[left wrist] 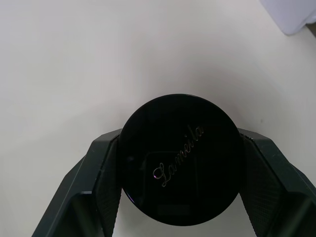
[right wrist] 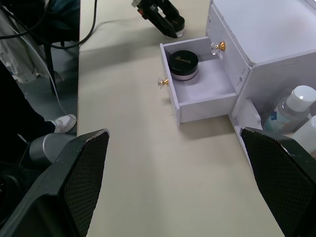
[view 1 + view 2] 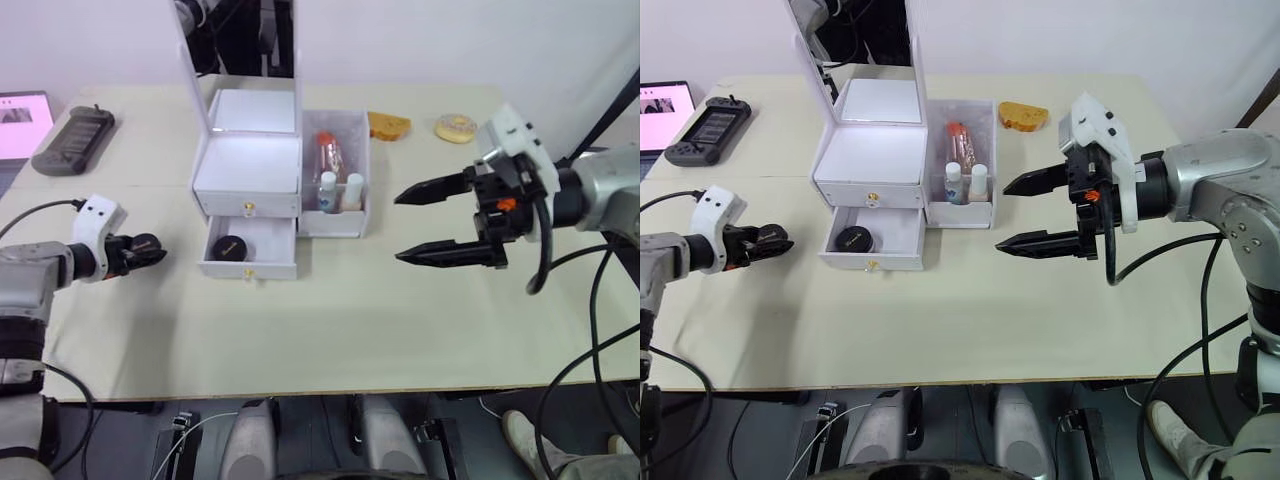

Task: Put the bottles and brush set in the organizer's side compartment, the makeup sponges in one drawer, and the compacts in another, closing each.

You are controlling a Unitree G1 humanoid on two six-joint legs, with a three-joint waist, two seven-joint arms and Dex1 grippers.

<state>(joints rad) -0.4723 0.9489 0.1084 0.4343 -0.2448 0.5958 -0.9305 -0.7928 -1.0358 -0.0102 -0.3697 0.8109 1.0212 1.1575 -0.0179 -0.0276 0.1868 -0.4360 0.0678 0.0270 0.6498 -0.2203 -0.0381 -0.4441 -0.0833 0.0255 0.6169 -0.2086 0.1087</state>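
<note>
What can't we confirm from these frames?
- Top drawer: shut, so its contents are hidden.
- Brush set in the side compartment: the head views show an orange-capped item behind the bottles, too small to identify.
- Underside of the compact held by the left gripper: hidden in the left wrist view.

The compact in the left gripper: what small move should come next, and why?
Probably carry it toward the open lower drawer. The left gripper is shut on a compact, held apart from the organizer, and that drawer holds the other compact with room beside it.
</note>
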